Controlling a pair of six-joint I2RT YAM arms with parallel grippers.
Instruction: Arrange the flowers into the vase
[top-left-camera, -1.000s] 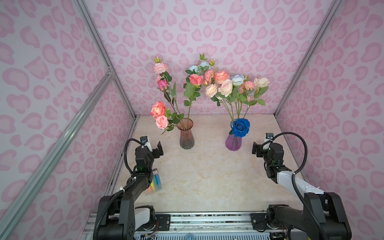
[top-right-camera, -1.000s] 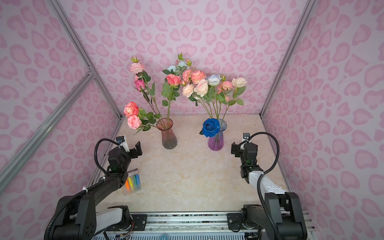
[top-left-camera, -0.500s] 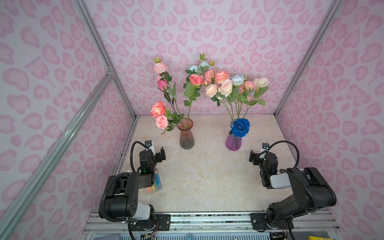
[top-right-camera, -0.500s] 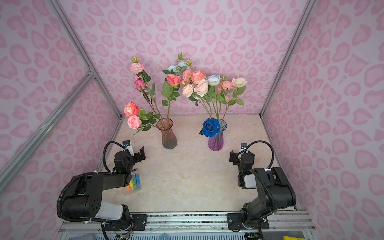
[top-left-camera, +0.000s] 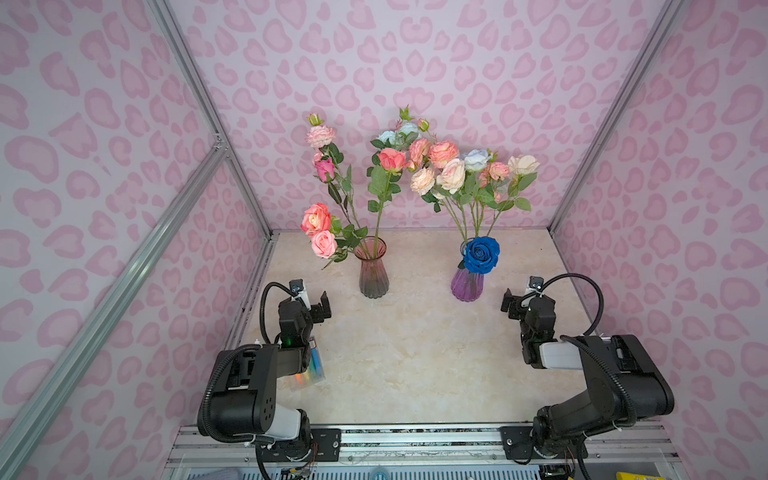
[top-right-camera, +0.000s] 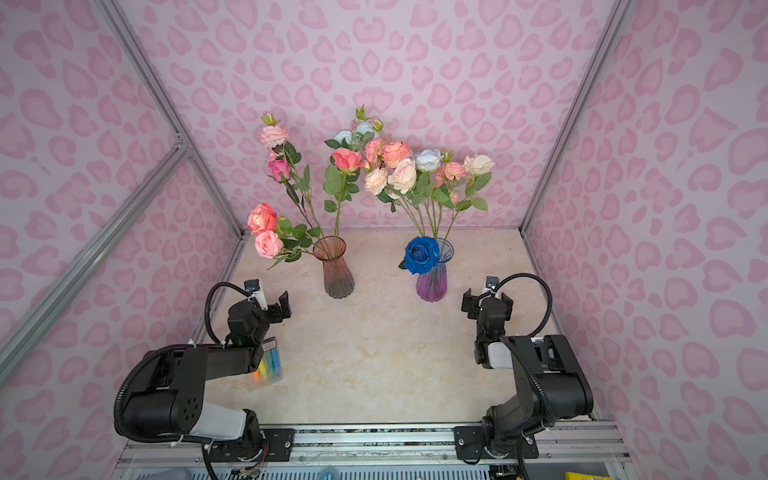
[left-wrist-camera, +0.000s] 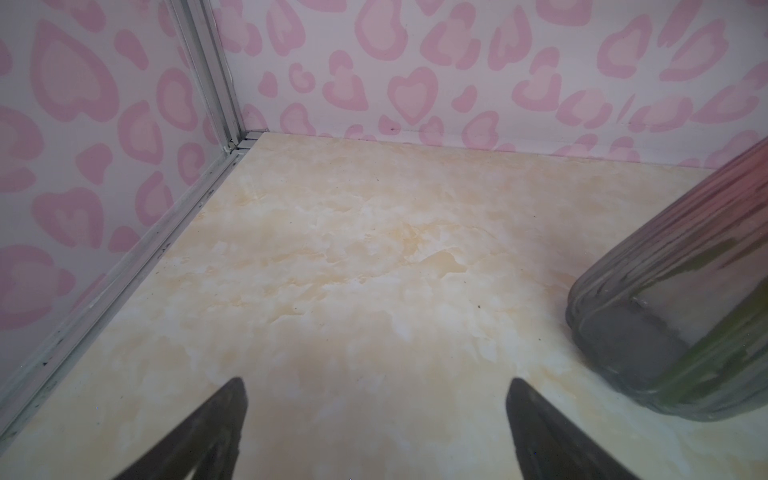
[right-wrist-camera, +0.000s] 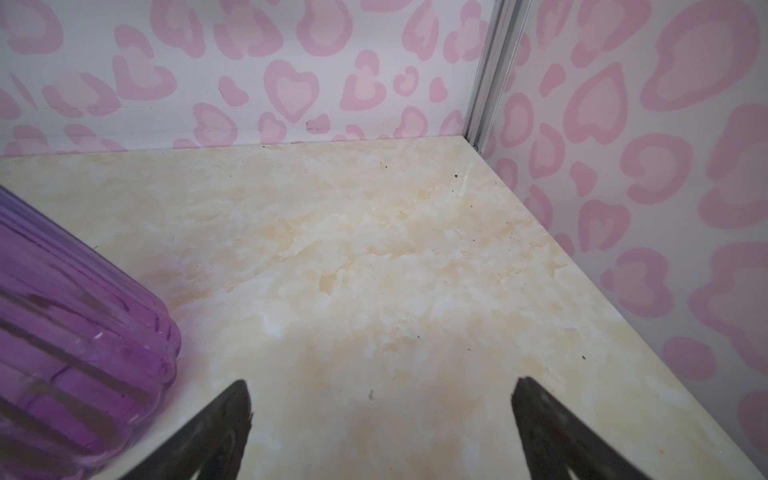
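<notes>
While both claws hang slack over the bare tabletop (top-left-camera: 415, 357), flowers (top-left-camera: 451, 174): all standing in 2 vases on the back half of the tabletop, stems down in the necks.
Smoky red vase (top-left-camera: 373, 270): left of centre, upright. Holds pink, peach & magenta heads; 2 pink ones droop over its rim toward the left edge.
Purple vase (top-left-camera: 467, 286): right of centre, upright, well apart from the red one. Holds cream, peach & pale blue heads.
Deep blue rose (top-left-camera: 481, 254): low at the purple vase's rim, on the near side.
Left claw (top-left-camera: 316, 305): released, grasping nothing, near the left edge. Wrist view shows the red vase's base off to one side, not touching.
Right claw (top-left-camera: 521, 301): released, grasping nothing, near the right edge. Wrist view shows the purple vase's base off to one side, apart from the fingers (right-wrist-camera: 232, 415).
Clear pack (top-left-camera: 313, 368): coloured sticks inside, flat by the left edge, partly under the left arm.
</notes>
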